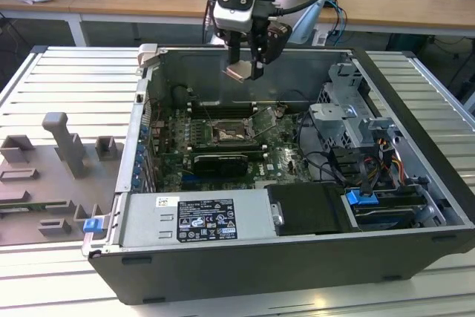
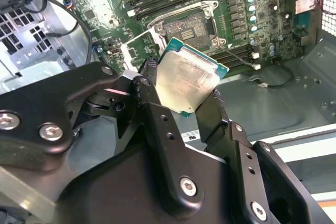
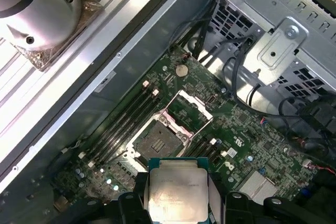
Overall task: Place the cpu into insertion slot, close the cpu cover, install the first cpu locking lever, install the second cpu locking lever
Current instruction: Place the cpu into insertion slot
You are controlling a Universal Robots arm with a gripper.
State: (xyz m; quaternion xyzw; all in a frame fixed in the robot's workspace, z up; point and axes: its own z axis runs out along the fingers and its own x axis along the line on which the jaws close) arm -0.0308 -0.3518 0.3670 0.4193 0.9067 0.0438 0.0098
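Note:
The cpu [image 1: 240,72], a flat square chip with a pale metal top, hangs high above the open computer case, and my gripper [image 1: 245,70] is shut on its two opposite edges. In the second wrist view the cpu [image 2: 186,80] sits tilted between the black fingers [image 2: 152,98]. The first wrist view shows the cpu [image 3: 177,190] level in the gripper [image 3: 178,198]. Below, on the green motherboard, the insertion slot [image 1: 226,133] [image 2: 189,27] [image 3: 157,137] lies bare with its dark centre exposed. The cpu cover [image 1: 263,120] [image 2: 142,48] [image 3: 189,111] stands swung up beside the slot.
A bank of black memory slots [image 1: 219,161] lies just in front of the slot, and more memory slots [image 1: 223,105] run behind it. A metal drive cage [image 1: 349,109] and cables [image 1: 334,161] fill the exterior view's right. A power supply [image 1: 197,220] sits at the front. A grey fixture [image 1: 59,176] lies outside the case.

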